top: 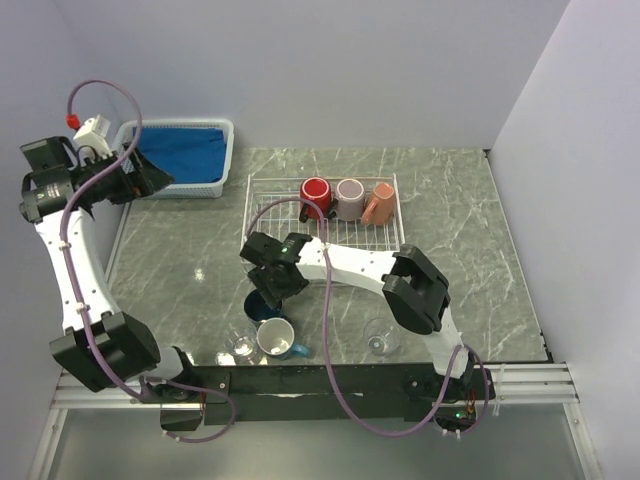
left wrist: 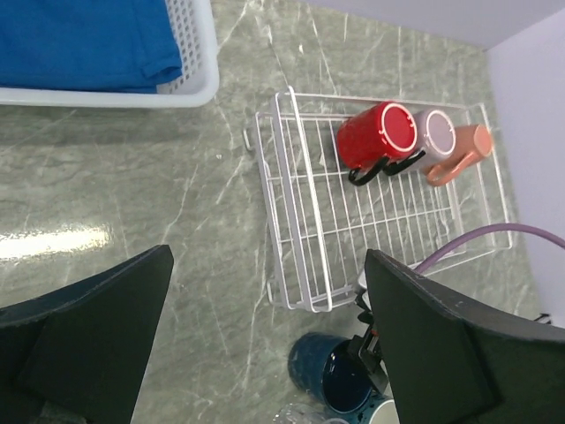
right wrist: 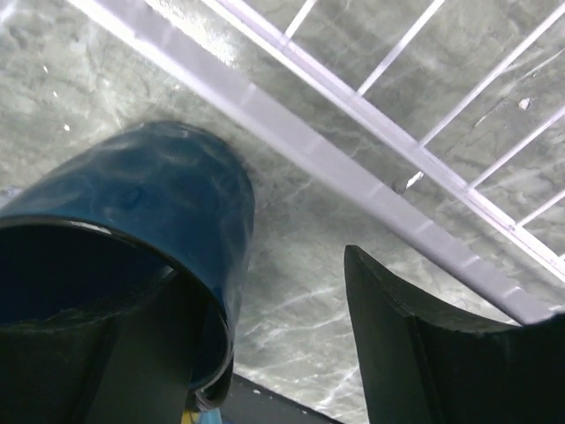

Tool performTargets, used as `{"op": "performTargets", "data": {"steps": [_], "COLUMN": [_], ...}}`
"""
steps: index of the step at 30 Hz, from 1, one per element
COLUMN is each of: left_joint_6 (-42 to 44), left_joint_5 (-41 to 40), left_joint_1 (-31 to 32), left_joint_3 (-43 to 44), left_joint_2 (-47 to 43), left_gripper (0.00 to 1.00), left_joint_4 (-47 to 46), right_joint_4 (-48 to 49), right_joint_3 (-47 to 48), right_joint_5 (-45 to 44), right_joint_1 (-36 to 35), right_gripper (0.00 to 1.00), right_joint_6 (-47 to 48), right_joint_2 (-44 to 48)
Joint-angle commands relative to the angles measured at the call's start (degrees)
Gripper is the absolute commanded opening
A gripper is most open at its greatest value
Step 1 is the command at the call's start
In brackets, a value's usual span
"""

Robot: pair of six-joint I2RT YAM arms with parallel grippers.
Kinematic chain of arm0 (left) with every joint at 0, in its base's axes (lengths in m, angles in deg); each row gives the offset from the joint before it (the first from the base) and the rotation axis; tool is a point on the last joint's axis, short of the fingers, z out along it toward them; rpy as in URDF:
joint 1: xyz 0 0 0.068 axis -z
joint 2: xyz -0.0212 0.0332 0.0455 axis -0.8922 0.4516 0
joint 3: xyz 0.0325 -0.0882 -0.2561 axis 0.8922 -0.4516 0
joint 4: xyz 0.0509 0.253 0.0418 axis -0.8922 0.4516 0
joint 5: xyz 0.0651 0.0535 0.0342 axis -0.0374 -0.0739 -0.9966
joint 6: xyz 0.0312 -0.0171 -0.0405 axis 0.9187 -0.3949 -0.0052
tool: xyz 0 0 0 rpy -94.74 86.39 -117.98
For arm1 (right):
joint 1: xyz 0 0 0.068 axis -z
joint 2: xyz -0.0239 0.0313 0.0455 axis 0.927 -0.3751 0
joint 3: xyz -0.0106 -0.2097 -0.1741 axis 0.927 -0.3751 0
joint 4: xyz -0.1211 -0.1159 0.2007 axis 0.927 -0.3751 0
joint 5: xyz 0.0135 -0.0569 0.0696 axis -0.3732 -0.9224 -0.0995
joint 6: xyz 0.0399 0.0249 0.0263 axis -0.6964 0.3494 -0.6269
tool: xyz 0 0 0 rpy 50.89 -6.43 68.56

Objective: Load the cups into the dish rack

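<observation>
Right gripper open astride the wall of the navy mug, one finger inside the mouth and the other apart outside; the dish rack rim lies just beyond at 12 o'clock. Around the navy mug on the table: one light-blue mug at 6 o'clock, one clear glass cup at 7 o'clock, and a second glass cup toward 4 o'clock. Three mugs sit in a row at the rack's far side, the red mug, mauve mug and salmon mug; the left gripper, wide and empty, hangs raised by the white basket with blue cloth, at 10 o'clock.
</observation>
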Motion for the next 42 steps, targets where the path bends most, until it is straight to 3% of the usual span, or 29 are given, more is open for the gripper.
{"op": "performTargets", "data": {"steps": [1, 7, 10, 13, 15, 21, 25, 29, 32, 35, 38, 39, 42], "left_joint_6": [0.58, 1.02, 3.13, 3.31, 3.22, 1.38, 0.85, 0.5, -0.47, -3.45, -6.61, -7.41, -9.17], "left_joint_5": [-6.45, -6.81, -11.71, -15.86, -17.17, -17.01, -16.91, -19.54, -16.15, -9.13, -4.89, -2.88, -3.11], "left_joint_1": [4.64, 6.06, 8.77, 11.77, 13.08, 15.46, 15.72, 16.43, 16.52, 16.6, 17.13, 17.57, 21.25], "left_joint_3": [-0.26, -0.18, -1.75, -3.86, -3.7, 1.75, 5.18, 4.04, 5.7, 10.36, 15.02, 16.24, 17.31], "left_joint_2": [-4.8, -3.57, -5.41, -8.75, -9.02, -6.39, -5.16, -8.75, -7.98, -5.87, -4.72, -4.46, -3.05], "left_gripper": [0.96, 0.96, 0.96, 0.96, 0.96, 0.96, 0.96, 0.96, 0.96, 0.96, 0.96, 0.96, 0.96], "left_joint_4": [-1.25, 0.25, -1.76, -3.79, -3.36, -0.72, -1.33, -7.3, -7.93, -6.96, -8.89, -9.68, -10.3], "right_joint_4": [5.18, 5.89, 5.62, 4.57, 2.82, -6.92, -14.4, -18.8, -19.52, -8.74, 10.14, 21.59, 43.23], "right_joint_3": [-0.36, -0.88, -1.24, -1.15, -0.89, 5.96, 16.65, 26.6, 33.12, 26.3, 14.0, 11.18, 5.79], "right_joint_5": [-2.77, -2.95, -3.74, -5.15, -7.34, -11.91, -13.68, -9.73, 1.38, 12.91, 32.68, 41.26, 49.75], "right_joint_1": [-0.96, -1.66, -1.75, -1.75, -1.75, -1.66, -0.35, 3.86, 10.52, 18.42, 26.18, 30.2, 32.87], "right_gripper": [0.66, 0.47, 0.36, 0.18, 0.0, 0.0, 0.0, 0.0, 0.0, 0.0, 0.0, 0.0, 0.0], "right_joint_6": [-0.63, -0.2, -0.19, -0.19, -0.46, 1.03, 1.57, -0.19, -2.65, -6.25, -16.24, -24.02, -39.15], "right_joint_2": [-1.14, -2.29, -2.2, -1.59, -0.8, 4.56, 7.9, 11.16, 13.96, 21.6, 28.11, 28.91, 27.0]}}
